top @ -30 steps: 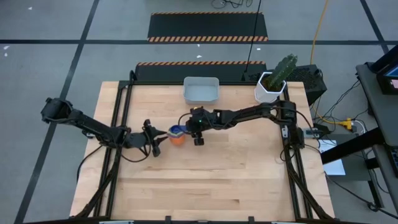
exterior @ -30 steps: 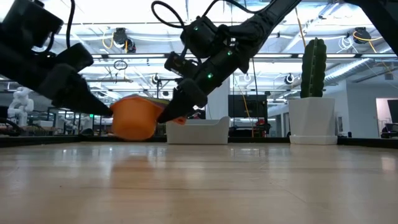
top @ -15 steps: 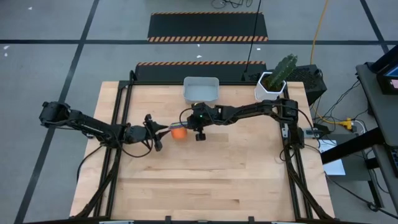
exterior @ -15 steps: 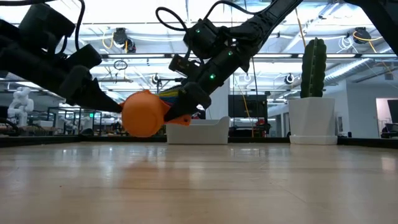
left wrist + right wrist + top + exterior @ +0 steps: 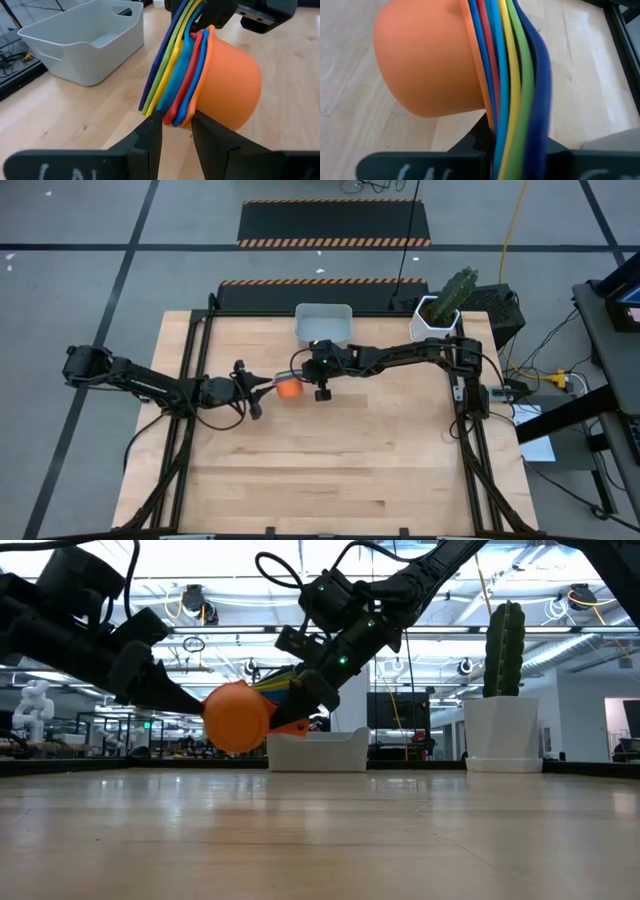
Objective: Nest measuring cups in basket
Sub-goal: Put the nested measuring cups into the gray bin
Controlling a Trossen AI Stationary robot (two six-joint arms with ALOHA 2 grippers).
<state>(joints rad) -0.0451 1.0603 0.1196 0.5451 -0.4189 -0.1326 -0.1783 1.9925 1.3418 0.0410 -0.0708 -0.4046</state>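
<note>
Above the pale wood table (image 5: 340, 450), near the basket (image 5: 323, 325): nested cups (image 5: 288, 387), smooth plastic, round orange shell outermost, held tilted clear of the boards. Left gripper (image 5: 175, 131) clamps the rims; right gripper (image 5: 305, 376) clamps them too. Cactus pot (image 5: 434, 320) at the corner.

The light wooden table (image 5: 340, 470) stands on a grey floor (image 5: 80, 280) crossed by dark lines. Beyond its far edge lie two black mats with orange-and-black hazard stripes (image 5: 335, 225). A white faceted pot with a green cactus (image 5: 440, 310) sits at the far right corner. A yellow cable (image 5: 512, 225) trails across the floor, and a dark bench (image 5: 610, 330) stands off to the right. Looking level across the table, the hall behind shows white ceiling trusses with lamps (image 5: 195, 602) and a white humanoid figure (image 5: 33, 705) far off.
</note>
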